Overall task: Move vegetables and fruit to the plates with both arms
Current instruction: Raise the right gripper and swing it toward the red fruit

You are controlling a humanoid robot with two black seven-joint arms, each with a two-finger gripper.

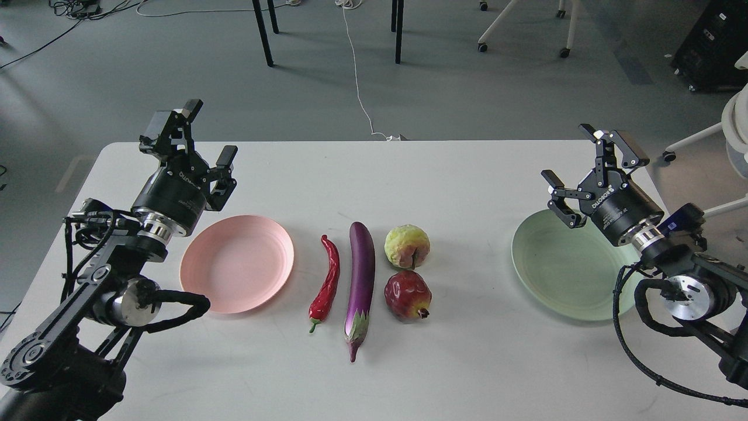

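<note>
Purple eggplant (361,280) lies lengthwise toward you, cap nearest; red chili (326,284) runs parallel beside it. Your left gripper (201,135) and right gripper (584,158) gape wide, holding nothing.

I see even, soft overhead light, faint shadows beside my left gripper (198,146) (no blur), mild glare on the table (456,187).

Both arms are black and jointed, with thick round housings and silver discs at the elbows. A polished silver ring sits behind each cylindrical wrist, which carries white lettering. Loose black cables loop beside the links. The left gripper (196,135) and right gripper (587,168) have skeletal black two-finger linkages.
</note>
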